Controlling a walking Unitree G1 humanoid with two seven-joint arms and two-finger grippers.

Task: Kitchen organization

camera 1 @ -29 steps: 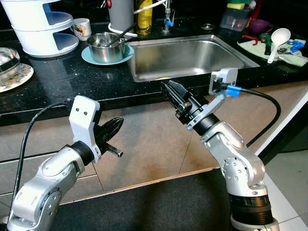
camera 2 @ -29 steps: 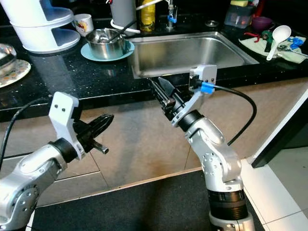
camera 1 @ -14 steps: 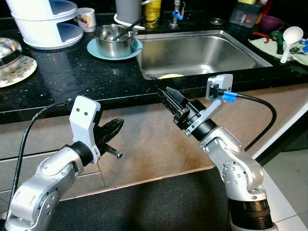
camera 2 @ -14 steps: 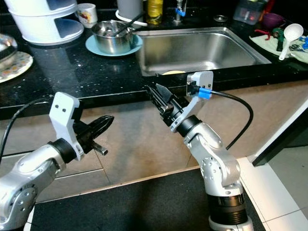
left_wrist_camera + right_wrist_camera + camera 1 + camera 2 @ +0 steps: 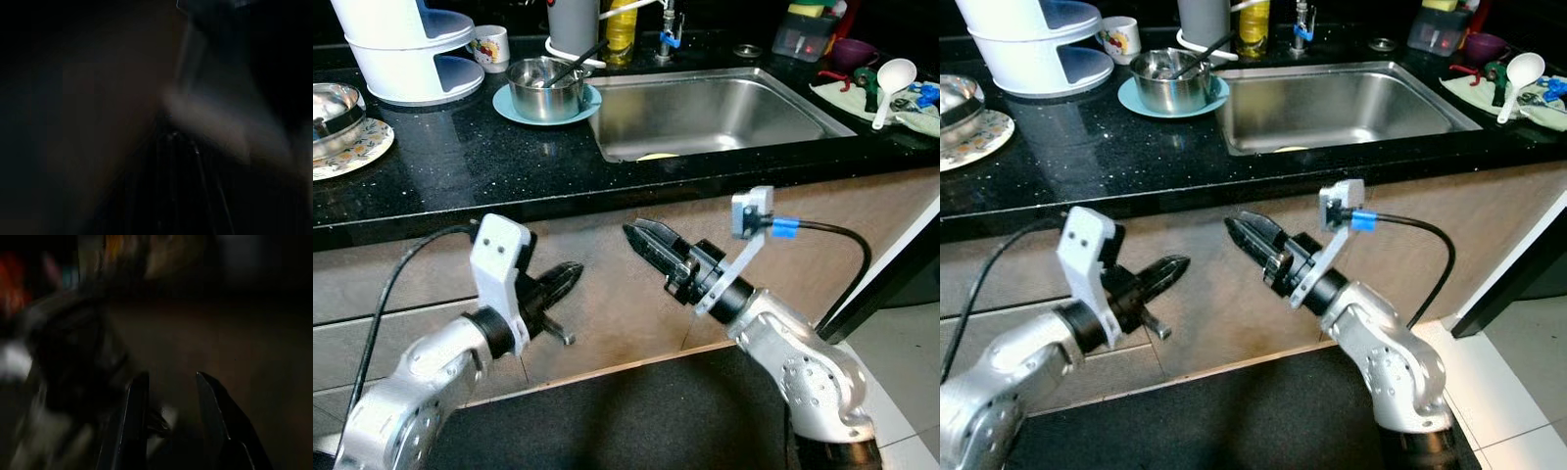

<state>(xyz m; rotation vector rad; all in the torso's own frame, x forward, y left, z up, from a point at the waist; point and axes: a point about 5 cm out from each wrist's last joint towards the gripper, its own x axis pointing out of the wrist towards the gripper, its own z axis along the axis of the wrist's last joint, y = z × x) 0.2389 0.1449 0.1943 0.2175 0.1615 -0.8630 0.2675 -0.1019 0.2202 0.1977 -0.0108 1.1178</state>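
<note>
Both wrist views are dark and blurred, the right one showing its gripper's fingers (image 5: 210, 411) slightly parted and empty, while the left gripper (image 5: 566, 279) looks closed and empty, both below the counter (image 5: 460, 166) edge, the pot (image 5: 544, 86) at 12 o'clock beside the sink (image 5: 705, 103).

Your head views: bright, even overhead light, mostly sharp. Glare patches on steel sink (image 5: 715, 108) basin; sparkle and pale reflections on black surface (image 5: 460, 162). Cabinet front below in soft shade. Slight motion blur on left arm (image 5: 999, 377). Your left wrist view: near black, smeared. Your right wrist view: dim, blurred background, finger (image 5: 220, 426) edges readable.
</note>
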